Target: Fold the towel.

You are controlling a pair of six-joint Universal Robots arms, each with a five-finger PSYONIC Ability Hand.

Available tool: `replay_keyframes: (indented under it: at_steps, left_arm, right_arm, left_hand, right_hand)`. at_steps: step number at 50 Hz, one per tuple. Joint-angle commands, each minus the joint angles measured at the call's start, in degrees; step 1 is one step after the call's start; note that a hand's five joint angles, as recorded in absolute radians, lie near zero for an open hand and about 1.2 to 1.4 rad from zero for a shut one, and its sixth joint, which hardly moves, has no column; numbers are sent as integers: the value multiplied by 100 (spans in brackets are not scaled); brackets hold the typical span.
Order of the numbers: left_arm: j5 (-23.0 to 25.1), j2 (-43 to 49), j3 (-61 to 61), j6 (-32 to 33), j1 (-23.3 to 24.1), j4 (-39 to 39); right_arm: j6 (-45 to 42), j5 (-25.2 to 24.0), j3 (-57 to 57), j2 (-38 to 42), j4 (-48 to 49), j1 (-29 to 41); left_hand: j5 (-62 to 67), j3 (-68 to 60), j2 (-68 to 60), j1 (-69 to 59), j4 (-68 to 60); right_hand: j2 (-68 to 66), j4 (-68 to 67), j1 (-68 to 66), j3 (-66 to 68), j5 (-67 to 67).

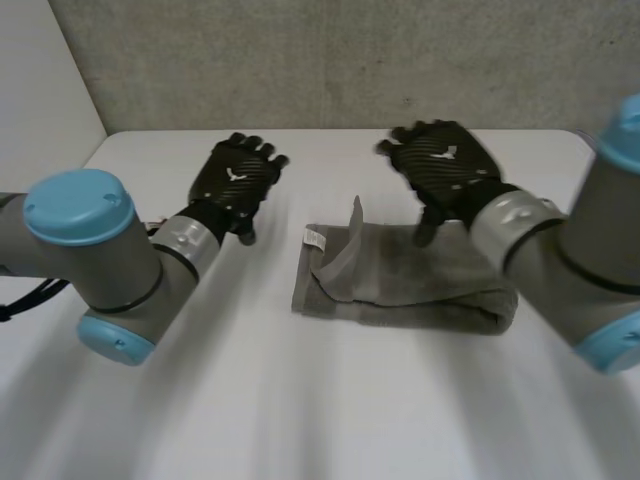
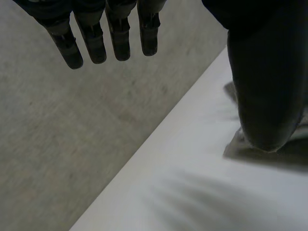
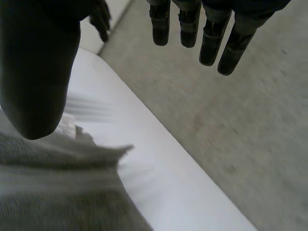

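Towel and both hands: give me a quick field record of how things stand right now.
towel: grey, folded into a long strip, lying on the table
flap: one loose fold standing up near the label end
label: white tag at the towel end nearer the left hand
left hand: open, holding nothing, beside the towel and apart from it
right hand: open, holding nothing, over the towel's far edge; not touching it
table: white
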State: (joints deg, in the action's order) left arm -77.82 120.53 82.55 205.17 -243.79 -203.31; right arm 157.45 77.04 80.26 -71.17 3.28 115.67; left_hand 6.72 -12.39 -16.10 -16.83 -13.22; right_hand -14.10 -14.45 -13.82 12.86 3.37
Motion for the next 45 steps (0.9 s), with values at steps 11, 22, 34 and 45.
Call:
replay_keyframes:
  at_steps: [11, 22, 34, 45]
  left_arm:
    - [240, 295, -38, -381, 718, 187]
    - [856, 225, -20, -390, 1228, 591]
    - [909, 611, -73, -319, 1317, 741]
    - [278, 743, 6, -136, 877, 749]
  right_arm:
    - [32, -505, 1843, -265, 277, -1502]
    - [-223, -655, 2293, -142, 498, -1758]
    - [-566, -672, 2688, -63, 629, -2250]
    - [-557, -813, 2784, 192, 717, -2321]
  left_hand:
    - [409, 239, -472, -398, 322]
    - [409, 239, -472, -398, 322]
    - [409, 239, -472, -398, 322]
    - [409, 239, -472, -398, 322]
  right_hand:
    - [303, 445, 276, -286, -231]
    - [-69, 445, -97, -286, 142]
    - [-1395, 445, -1423, -286, 1468]
    - [-2104, 445, -2131, -286, 2176]
